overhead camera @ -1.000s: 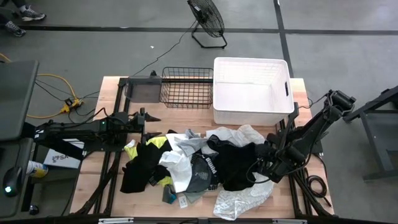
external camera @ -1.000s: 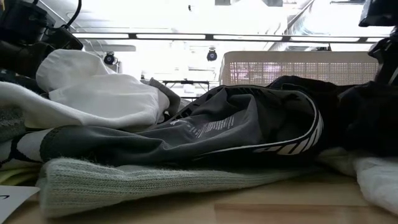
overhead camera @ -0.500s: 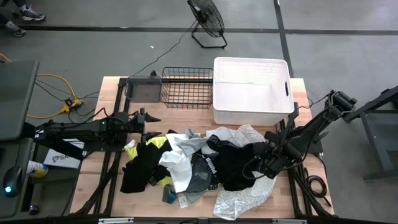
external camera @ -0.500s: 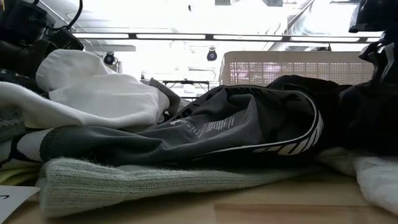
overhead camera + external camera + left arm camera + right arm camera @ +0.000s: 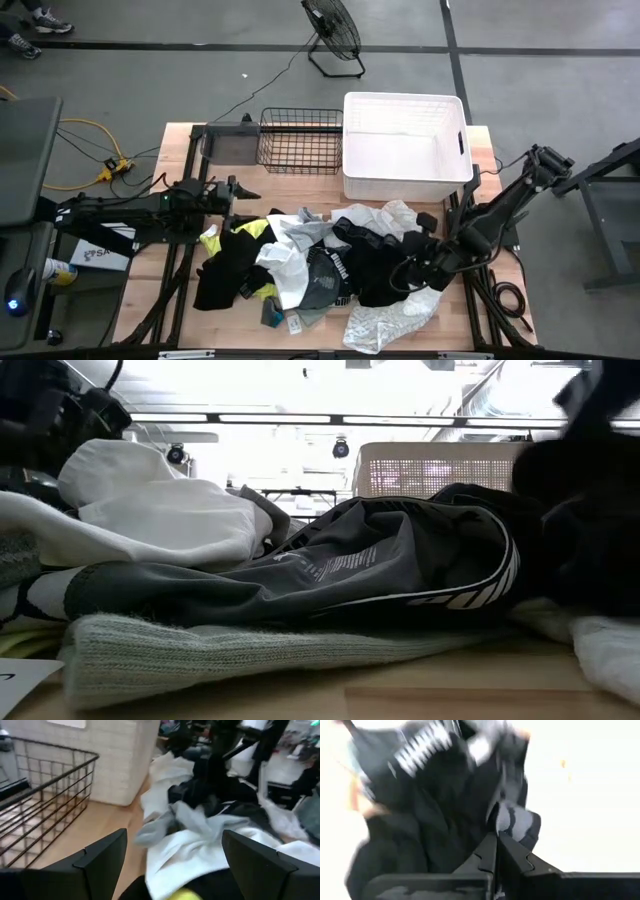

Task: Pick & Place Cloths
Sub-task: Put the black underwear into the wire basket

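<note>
Now your right claw [image 5: 424, 270] pinched shut on black garment [image 5: 385, 262] at pile's right edge, ready for lift toward white tub [image 5: 405, 186]. Cloths [image 5: 300, 262] heaped mid-surface. Left claw [image 5: 236, 190] gaping wide, empty, waiting by wire basket [image 5: 300, 140].

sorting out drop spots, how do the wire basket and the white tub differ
The wire basket is black open mesh; the white tub is solid-looking plastic. The basket looks smaller than the tub. The basket sits on the left-arm side, the tub on the right-arm side. Both stand side by side at the table's far edge, with no cloths inside.
</note>
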Controlling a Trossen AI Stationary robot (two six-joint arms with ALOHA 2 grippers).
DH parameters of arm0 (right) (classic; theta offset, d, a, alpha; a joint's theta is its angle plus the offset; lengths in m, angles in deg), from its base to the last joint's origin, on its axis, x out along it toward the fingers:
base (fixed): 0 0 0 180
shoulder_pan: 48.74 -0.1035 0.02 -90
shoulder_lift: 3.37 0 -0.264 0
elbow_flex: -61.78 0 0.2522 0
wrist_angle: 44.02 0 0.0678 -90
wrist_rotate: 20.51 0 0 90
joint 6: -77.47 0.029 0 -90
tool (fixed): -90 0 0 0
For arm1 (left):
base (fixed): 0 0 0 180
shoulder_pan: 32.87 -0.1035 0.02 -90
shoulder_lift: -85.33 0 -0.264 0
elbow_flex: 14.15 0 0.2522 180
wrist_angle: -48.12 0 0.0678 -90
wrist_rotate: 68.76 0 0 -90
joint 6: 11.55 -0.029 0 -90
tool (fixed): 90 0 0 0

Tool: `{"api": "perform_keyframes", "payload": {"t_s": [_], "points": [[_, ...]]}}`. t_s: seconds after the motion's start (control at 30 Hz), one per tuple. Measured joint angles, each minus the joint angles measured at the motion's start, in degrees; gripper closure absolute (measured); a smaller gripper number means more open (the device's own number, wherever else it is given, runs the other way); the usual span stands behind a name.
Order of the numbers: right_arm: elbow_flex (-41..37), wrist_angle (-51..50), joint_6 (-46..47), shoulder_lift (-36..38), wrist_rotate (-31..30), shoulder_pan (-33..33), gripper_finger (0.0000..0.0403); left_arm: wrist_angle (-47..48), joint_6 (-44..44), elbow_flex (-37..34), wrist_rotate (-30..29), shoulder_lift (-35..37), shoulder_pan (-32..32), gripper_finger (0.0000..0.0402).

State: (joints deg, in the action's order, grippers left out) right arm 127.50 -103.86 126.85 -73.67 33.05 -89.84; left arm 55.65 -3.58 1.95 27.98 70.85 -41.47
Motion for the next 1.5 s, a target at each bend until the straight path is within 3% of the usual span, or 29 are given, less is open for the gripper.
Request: {"api": "perform_keyframes", "payload": {"t_s": [0.23, 0.43, 0.63, 0.9, 1.27, 1.5], "points": [[11.19, 1.25, -13.88, 0.02, -11.33, 3.21, 0.0399, -0.22, -0.11, 5.84, -1.19, 0.0, -0.02, 0.008], [14.91, 15.0, -32.92, 0.07, -10.44, 11.76, 0.0399, -0.16, -2.89, 12.06, -2.71, -1.67, 0.0, 0.008], [17.05, 36.41, -50.43, 0.07, -0.93, 21.8, 0.0399, 0.4, -7.78, 19.26, -6.27, -8.4, 0.0, 0.008], [19.79, 51.09, -59.67, 0.07, 14.26, 32.08, 0.0399, 0.04, -12.56, 30.29, -8.04, -21.62, 0.0, 0.008], [19.79, 66.93, -60.93, -1.48, 27.1, 46.08, 0.0399, -0.28, -21.09, 45.15, -12.08, -37.31, -0.02, 0.008], [19.83, 83.09, -56.19, -8.22, 34.0, 54.03, 0.0399, -2.3, -24.57, 51.21, -15.59, -44.03, -0.02, 0.008]]}}
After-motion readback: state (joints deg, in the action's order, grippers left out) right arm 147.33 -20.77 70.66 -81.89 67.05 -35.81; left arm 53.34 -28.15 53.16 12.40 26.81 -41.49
